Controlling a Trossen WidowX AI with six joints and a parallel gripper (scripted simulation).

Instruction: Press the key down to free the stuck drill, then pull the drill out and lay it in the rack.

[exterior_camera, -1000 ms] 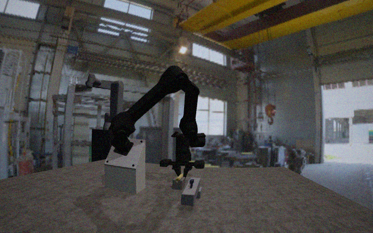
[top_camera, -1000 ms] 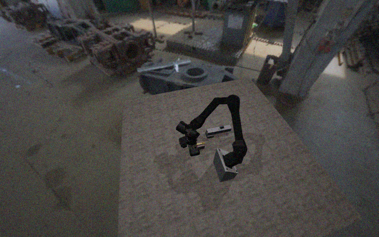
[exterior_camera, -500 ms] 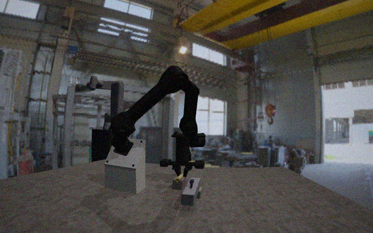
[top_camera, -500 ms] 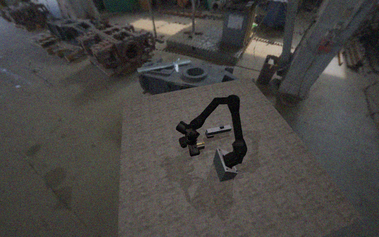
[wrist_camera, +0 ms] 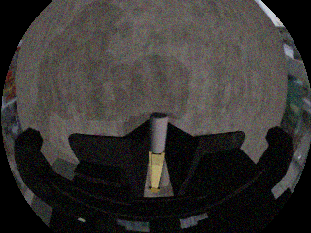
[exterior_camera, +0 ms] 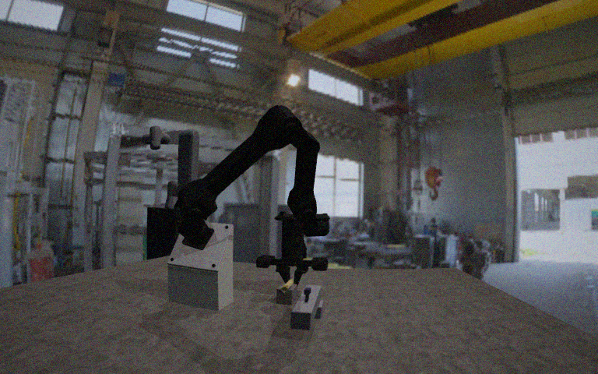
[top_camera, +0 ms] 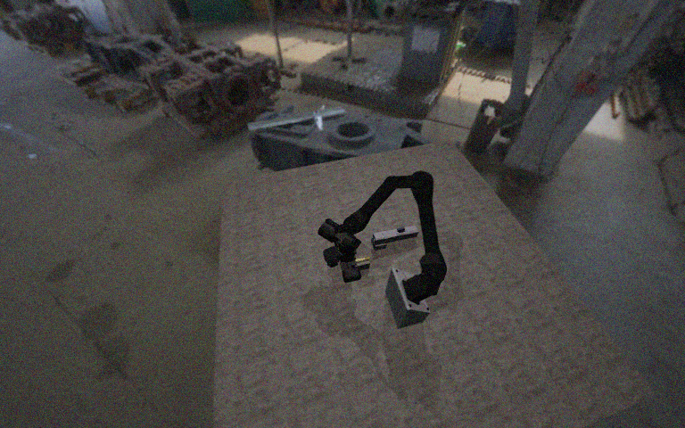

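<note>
Nearest in the exterior view, a mottled brown desk (top_camera: 277, 302) (exterior_camera: 396, 317) (wrist_camera: 146, 49) is seen, its surface marked by darker, soft-edged patches. On it a long grey block (top_camera: 389, 235) (exterior_camera: 300, 321) is set, with a small black key (top_camera: 400, 229) (exterior_camera: 307, 294) standing out of its top. Just beyond, a smaller grey block (top_camera: 364, 266) (exterior_camera: 283, 298) (wrist_camera: 167, 187) is seen under the yellow part of the drill (top_camera: 362, 259) (exterior_camera: 286, 285) (wrist_camera: 158, 136). The drill's grey cylindrical end is gripped between the black fingers (exterior_camera: 283, 276), apart from the long block. To one side, the black arm (top_camera: 428, 211) (exterior_camera: 233, 163) is carried by a wedge-shaped grey base (top_camera: 408, 317) (exterior_camera: 194, 286).

Past the desk edge, a dim industrial hall is shown. In the top view, a dark casting (top_camera: 302, 151) pierced by a round opening is seen near the far edge, with rusty metalwork (top_camera: 217, 86) behind it. In the exterior view, a red hook (exterior_camera: 433, 178) is hung before a grey wall, yellow crane beams (exterior_camera: 396, 35) are carried overhead, and daylight is let in through high windows (exterior_camera: 335, 86) and a wide doorway (exterior_camera: 546, 176).
</note>
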